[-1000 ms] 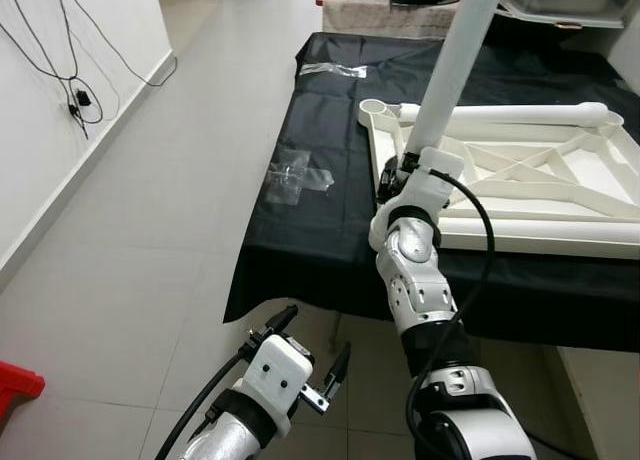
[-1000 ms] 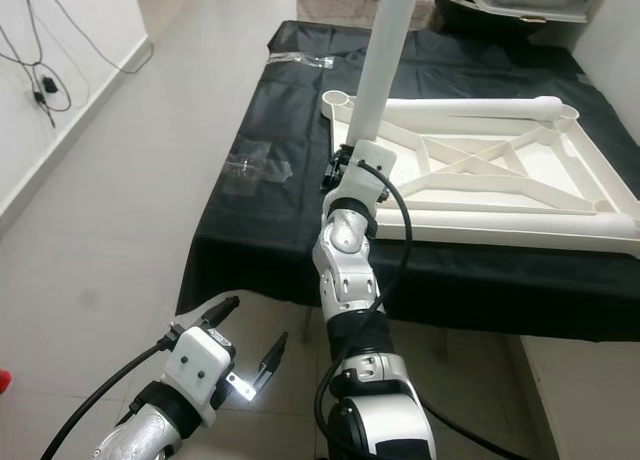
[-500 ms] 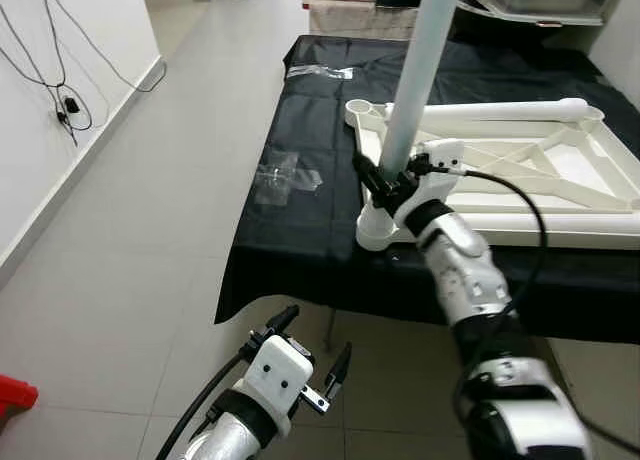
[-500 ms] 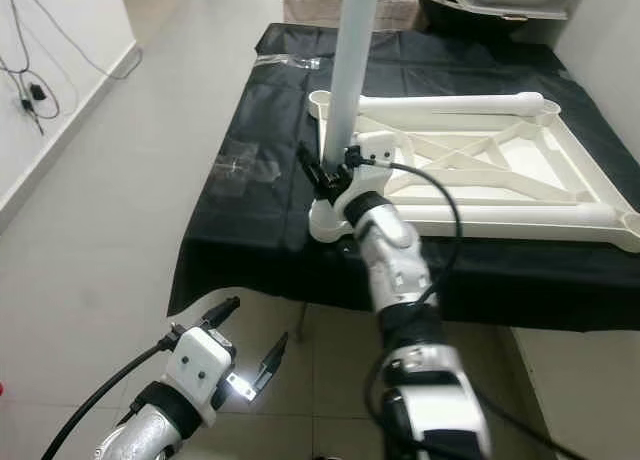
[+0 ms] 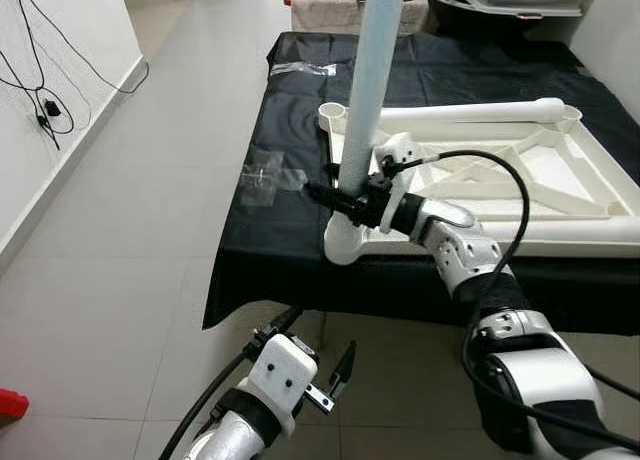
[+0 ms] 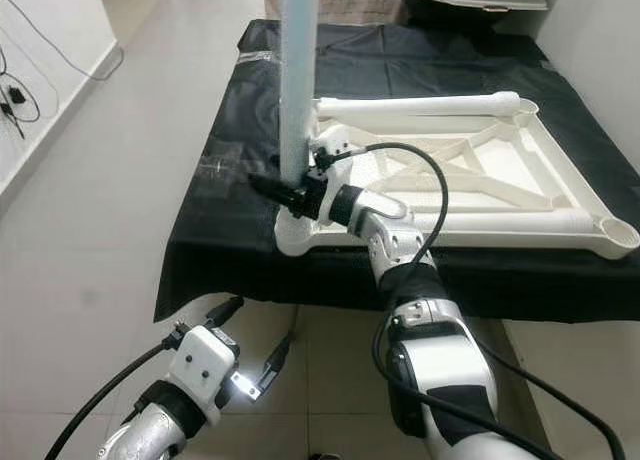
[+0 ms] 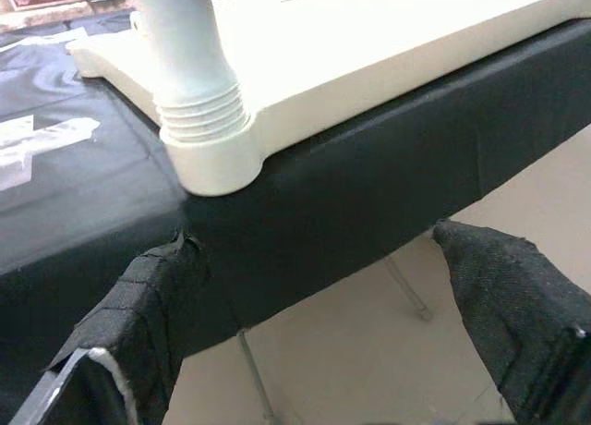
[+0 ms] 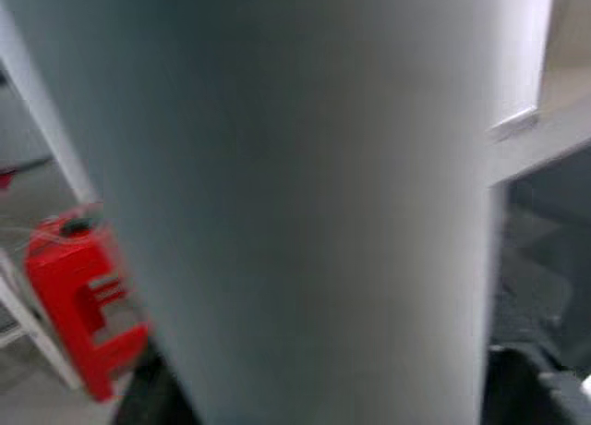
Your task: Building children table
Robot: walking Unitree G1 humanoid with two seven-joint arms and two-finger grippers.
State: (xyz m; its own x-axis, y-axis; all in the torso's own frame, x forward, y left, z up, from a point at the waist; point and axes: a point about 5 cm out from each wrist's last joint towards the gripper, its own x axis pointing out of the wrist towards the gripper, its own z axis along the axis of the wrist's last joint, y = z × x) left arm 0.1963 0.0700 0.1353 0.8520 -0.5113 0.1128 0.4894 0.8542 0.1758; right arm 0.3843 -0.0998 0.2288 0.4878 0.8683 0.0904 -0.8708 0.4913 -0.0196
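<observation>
Head views: right gripper (image 5: pixel 335 197) clasps a white table leg (image 5: pixel 368 85) standing upright in the near-left corner socket of the upturned white tabletop frame (image 5: pixel 560 225) on the black-draped table (image 5: pixel 255 250). Left gripper (image 5: pixel 312 355) hangs below the table edge, fingers spread (holding nothing). Left wrist view: leg's threaded base (image 7: pixel 201 120) seated in the socket. Right wrist view: blurred leg (image 8: pixel 277 203), very close.

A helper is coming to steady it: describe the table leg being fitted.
On the black-covered table lies an upside-down white tabletop frame. At its near left corner the leg, a pale tube, stands upright in the socket, gripped low by the right gripper; another leg lies flat.
</observation>
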